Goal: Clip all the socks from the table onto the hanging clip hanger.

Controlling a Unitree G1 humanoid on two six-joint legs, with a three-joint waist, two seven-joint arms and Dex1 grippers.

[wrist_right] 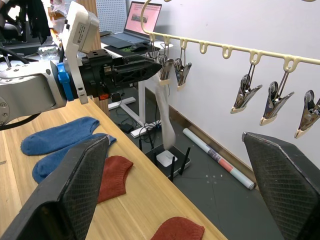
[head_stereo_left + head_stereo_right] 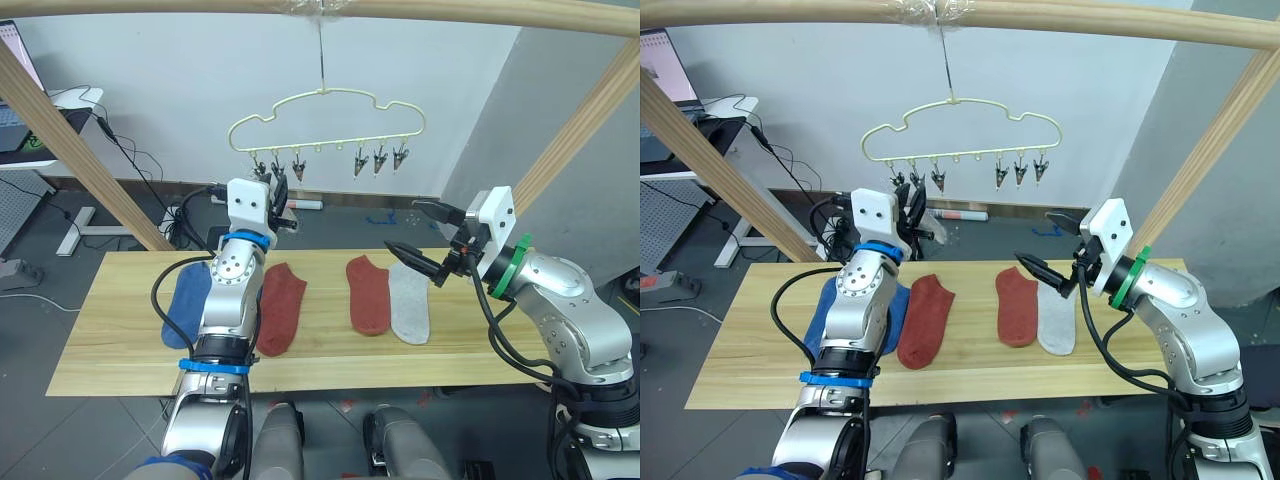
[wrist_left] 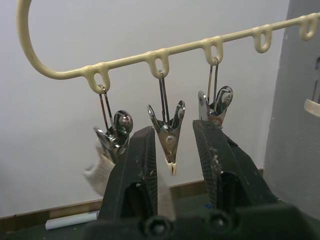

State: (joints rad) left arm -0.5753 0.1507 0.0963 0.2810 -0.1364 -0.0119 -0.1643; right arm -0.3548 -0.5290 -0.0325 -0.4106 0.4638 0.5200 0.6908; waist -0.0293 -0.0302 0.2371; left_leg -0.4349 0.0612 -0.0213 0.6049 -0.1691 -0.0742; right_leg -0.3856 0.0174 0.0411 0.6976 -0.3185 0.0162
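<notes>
Head cameras look down over the table [image 2: 120, 340] toward the hanger [image 2: 325, 125]; left wrist camera sits close under its clips [image 3: 169, 132]; right wrist camera views them from further off.

Socks [image 2: 369, 293] on table [image 2: 110, 340], below hanger [image 2: 325, 125]

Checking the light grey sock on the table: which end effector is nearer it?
Right. The right end effector hovers high above the grey sock; the left end effector is up at the clip hanger.

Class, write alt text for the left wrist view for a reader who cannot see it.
The left gripper, fingers mostly closed, brackets a metal clip hanging from the pale-yellow clip hanger. A clip to either side; a light grey sock hangs from the outermost one.
</notes>
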